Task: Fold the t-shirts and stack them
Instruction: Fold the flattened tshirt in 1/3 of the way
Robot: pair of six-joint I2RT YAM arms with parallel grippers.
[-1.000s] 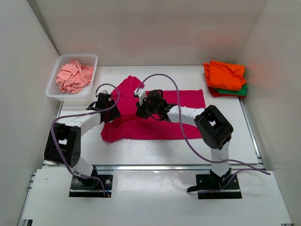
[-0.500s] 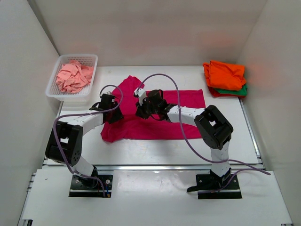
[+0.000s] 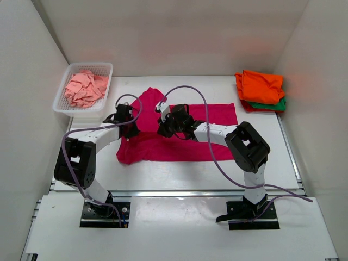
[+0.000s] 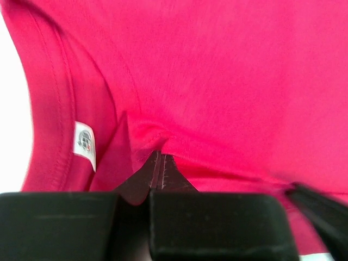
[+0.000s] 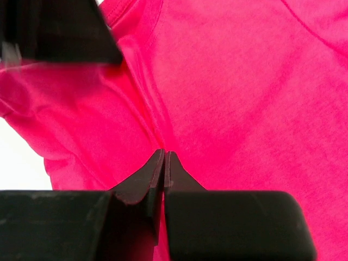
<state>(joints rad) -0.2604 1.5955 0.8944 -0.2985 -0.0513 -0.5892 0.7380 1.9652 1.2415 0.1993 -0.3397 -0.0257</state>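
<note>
A magenta-pink t-shirt [image 3: 179,138] lies spread across the middle of the table, one part folded up toward the back. My left gripper [image 3: 130,122] is at its left end, shut on a pinch of the cloth [image 4: 159,138] beside the collar and its white label [image 4: 84,142]. My right gripper [image 3: 162,128] sits near the shirt's middle, also shut, with magenta cloth [image 5: 228,98] caught between its fingertips [image 5: 155,169]. Folded orange [image 3: 261,86], green [image 3: 278,105] and red [image 3: 246,106] t-shirts are stacked at the back right. A pale salmon-pink t-shirt [image 3: 84,88] lies crumpled in the basket.
A white mesh basket [image 3: 61,102] stands at the back left corner. White walls close in the table on the left, back and right. Purple cables loop above both arms over the shirt.
My left gripper has shifted a little toward the back and closed on the shirt's cloth near the collar. The right gripper has stayed shut in place.
</note>
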